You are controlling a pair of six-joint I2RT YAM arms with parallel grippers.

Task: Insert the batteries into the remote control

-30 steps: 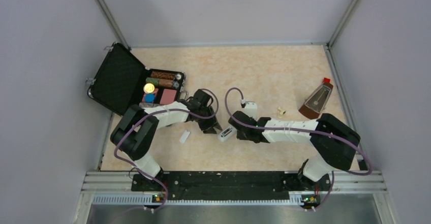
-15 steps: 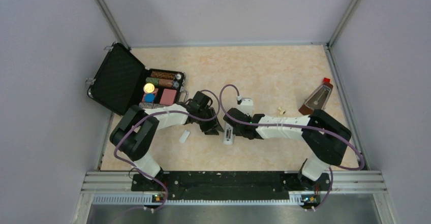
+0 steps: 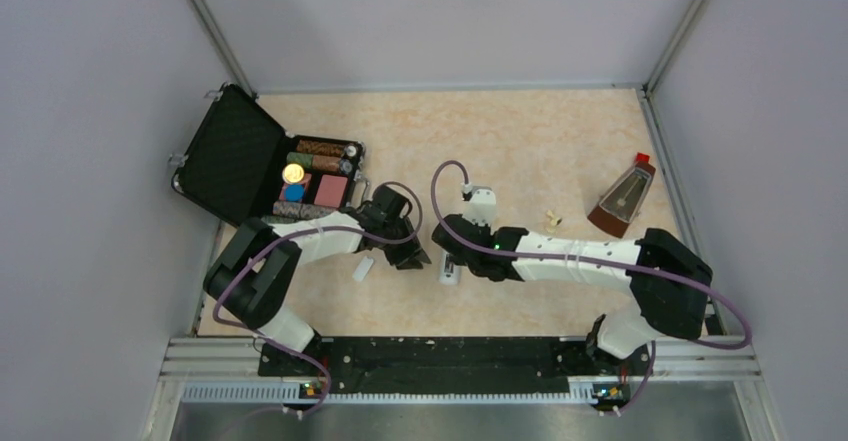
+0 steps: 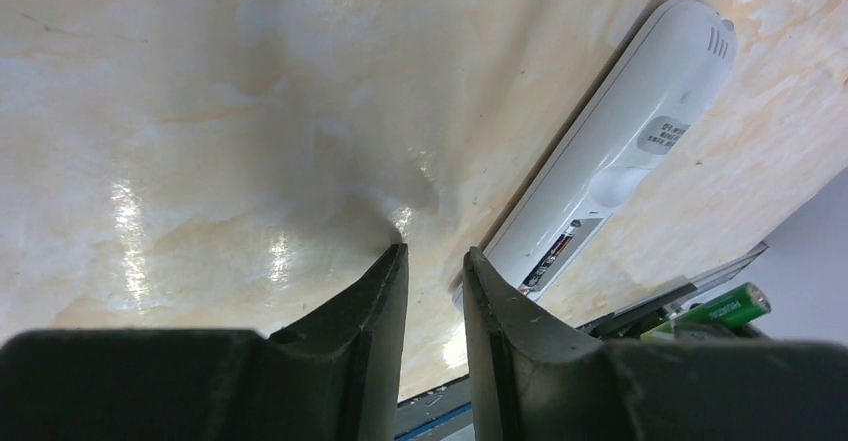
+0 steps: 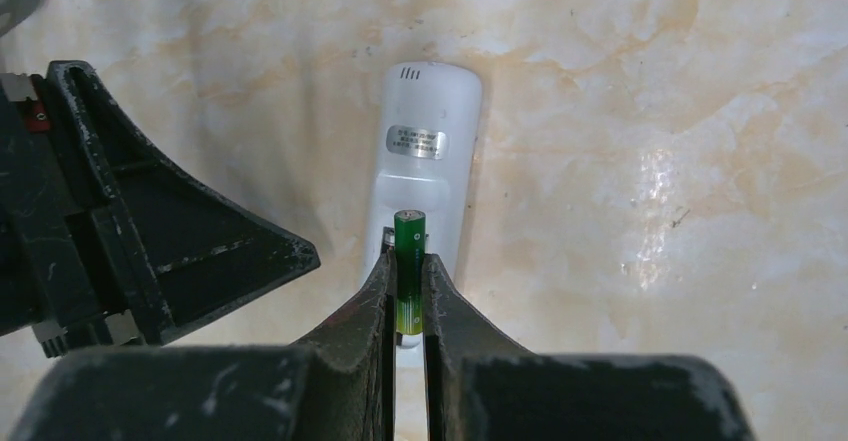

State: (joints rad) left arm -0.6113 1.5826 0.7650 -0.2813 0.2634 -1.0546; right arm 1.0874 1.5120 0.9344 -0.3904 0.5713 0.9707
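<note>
The remote control (image 3: pixel 450 266) lies flat on the table (image 3: pixel 540 141) a little right of centre in the top view, lengthwise up and down the frame, between the two wrists. In the right wrist view the remote control (image 5: pixel 425 176) has its plain back upward, with a small grey label on it and an open battery bay at the lower end. The right jaws are pinching the green battery (image 5: pixel 408 261) by its lower half. It stands straight up the frame with its top end over that open bay, and I cannot tell whether it touches the remote. The left wrist view has the remote control (image 4: pixel 620 151) running diagonally from upper right to lower centre, the open bay at its lower end, and the green battery (image 4: pixel 722 308) in the lower right corner just beyond it. The left jaws stand a narrow gap apart with nothing between them, their tips just above the table and just beside the bay end of the remote. One dark left finger (image 5: pixel 200 231) fills the left side of the right wrist view. A loose white cover piece (image 3: pixel 363 268) lies left of the left wrist. An open black case (image 3: pixel 235 151) with coloured rolls (image 3: pixel 318 153) sits at upper left, and a brown pyramid-shaped object with a red top (image 3: pixel 622 199) stands at right.
</note>
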